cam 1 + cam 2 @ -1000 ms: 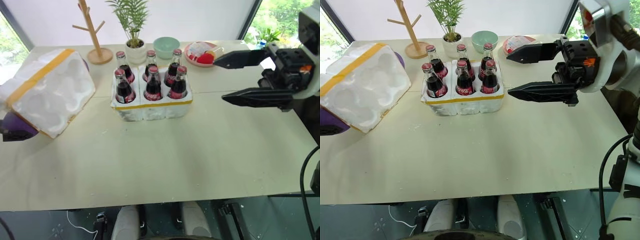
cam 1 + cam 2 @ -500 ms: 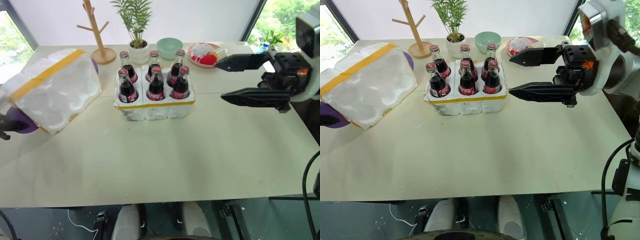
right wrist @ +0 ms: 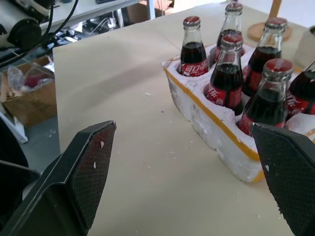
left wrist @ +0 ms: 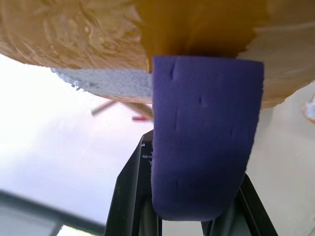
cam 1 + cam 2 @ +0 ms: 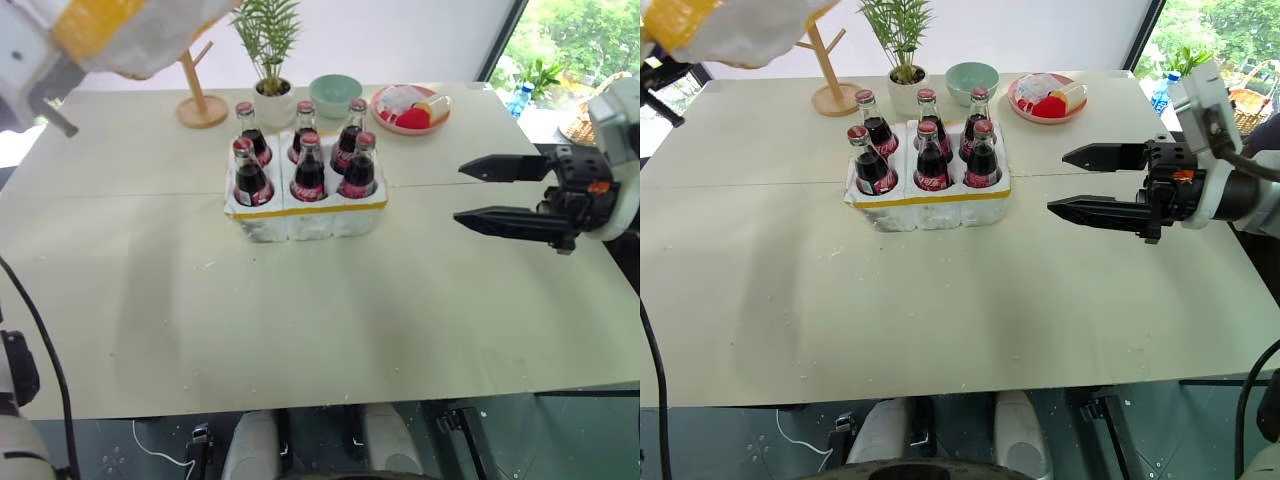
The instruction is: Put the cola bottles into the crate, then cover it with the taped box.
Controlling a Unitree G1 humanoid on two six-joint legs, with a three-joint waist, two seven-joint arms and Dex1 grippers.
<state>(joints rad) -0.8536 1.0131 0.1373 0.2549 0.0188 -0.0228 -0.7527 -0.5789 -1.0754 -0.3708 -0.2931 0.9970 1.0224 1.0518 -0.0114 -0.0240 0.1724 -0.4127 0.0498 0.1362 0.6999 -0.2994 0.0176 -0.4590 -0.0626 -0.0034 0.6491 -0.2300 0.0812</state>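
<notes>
Six cola bottles fill one crate; left gripper grasps taped box, right gripper spread

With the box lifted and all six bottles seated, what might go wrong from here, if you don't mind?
1. The left hand holds the taped box by one edge only, high at the table's far left; it may tilt or slip.
2. The cola bottles stand tall above the crate; a misaligned box could knock them over.
3. The open right hand hovers beside the crate and might obstruct lowering.
</notes>
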